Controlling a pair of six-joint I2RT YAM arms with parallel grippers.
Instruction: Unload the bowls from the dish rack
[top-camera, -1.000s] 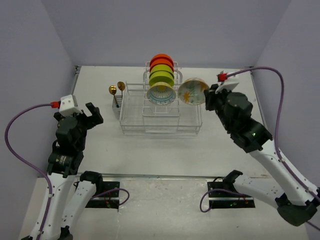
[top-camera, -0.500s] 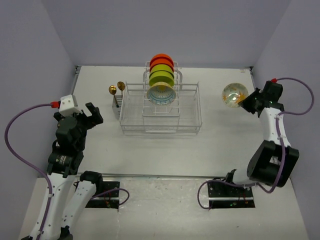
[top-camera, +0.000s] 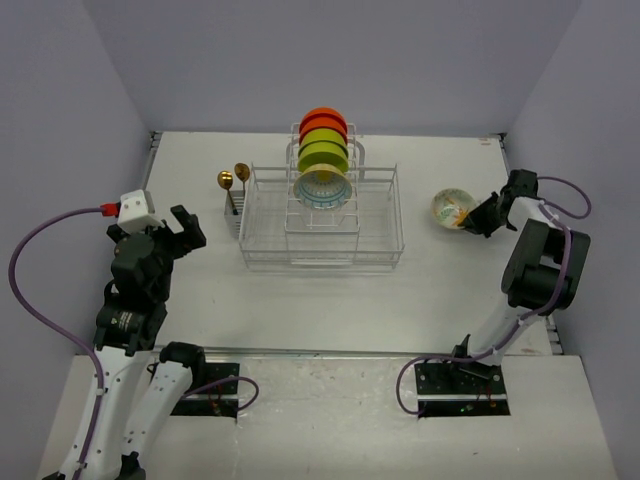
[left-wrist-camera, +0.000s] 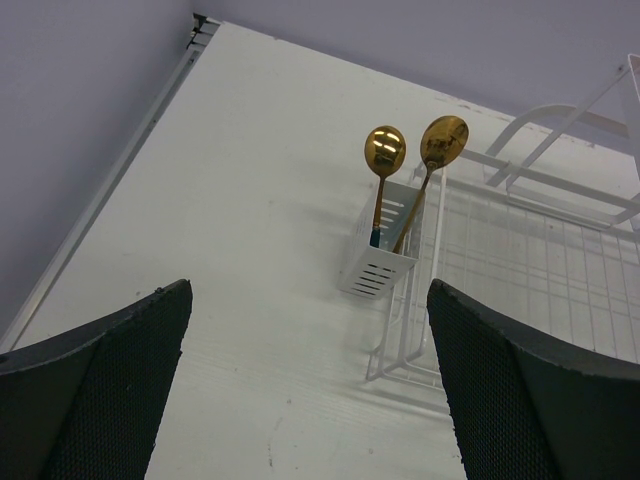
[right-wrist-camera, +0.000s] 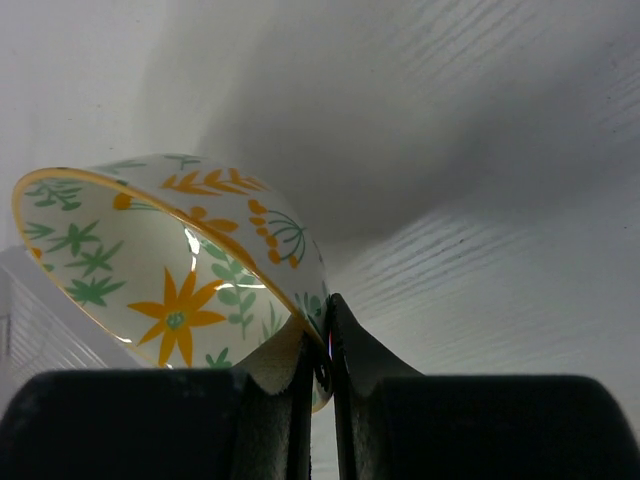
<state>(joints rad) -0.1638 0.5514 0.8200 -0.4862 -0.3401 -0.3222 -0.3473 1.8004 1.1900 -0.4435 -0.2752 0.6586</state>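
Observation:
The white wire dish rack (top-camera: 262, 225) stands mid-table. A row of bowls stands on edge in it: orange-red (top-camera: 323, 117), lime-green (top-camera: 323, 152) and a pale patterned one (top-camera: 322, 189) at the front. To the right of the rack, my right gripper (top-camera: 469, 217) is shut on the rim of another pale flowered bowl (top-camera: 449, 207), tilted low over the table. In the right wrist view its fingers (right-wrist-camera: 322, 345) pinch that bowl's wall (right-wrist-camera: 170, 270). My left gripper (top-camera: 186, 228) hangs open and holds nothing, left of the rack; its fingertips (left-wrist-camera: 110, 390) frame table and a spoon caddy.
Two gold spoons (top-camera: 233, 177) stand in a small white caddy (left-wrist-camera: 383, 258) clipped to the rack's left end (left-wrist-camera: 560, 260). Purple walls close in the table on the left, back and right.
My right arm has carried the flowered bowl from beside the rack's right end out to the right and lowered it toward the table. The left arm has not moved.

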